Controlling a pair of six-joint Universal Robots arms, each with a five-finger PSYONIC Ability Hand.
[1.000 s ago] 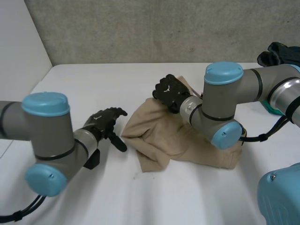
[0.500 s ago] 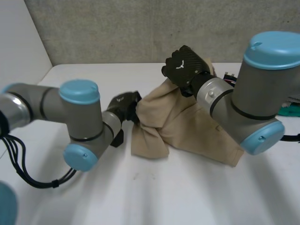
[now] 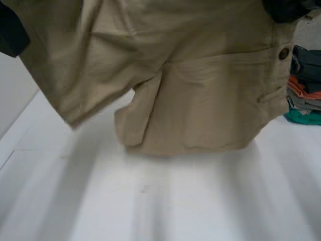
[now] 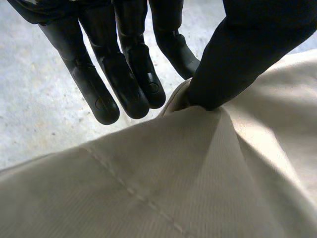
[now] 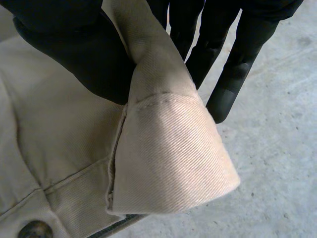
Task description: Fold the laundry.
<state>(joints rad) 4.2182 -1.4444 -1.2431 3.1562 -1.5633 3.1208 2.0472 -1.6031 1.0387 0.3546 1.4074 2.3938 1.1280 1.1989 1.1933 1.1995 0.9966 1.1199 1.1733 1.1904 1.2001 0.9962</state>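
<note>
A pair of beige shorts (image 3: 190, 90) hangs spread out in the air above the white table (image 3: 175, 206), its lower hem just over the tabletop. My left hand (image 3: 11, 32) holds its upper left edge, and in the left wrist view the thumb (image 4: 237, 59) and fingers (image 4: 124, 79) pinch a fold of the cloth (image 4: 173, 188). My right hand (image 3: 286, 9) holds the upper right corner by the waistband button (image 3: 284, 53). In the right wrist view the thumb (image 5: 74, 54) and fingers (image 5: 233, 64) pinch the folded waistband corner (image 5: 168, 158).
A stack of folded clothes (image 3: 305, 95) in dark, orange, grey and teal lies at the table's right side. A white wall (image 3: 12, 95) borders the table on the left. Behind the hanging shorts stands a grey concrete wall (image 5: 277, 124).
Both hands closed on the shorts and lifted them off the table, so the cloth now hangs spread between them high above the tabletop.
</note>
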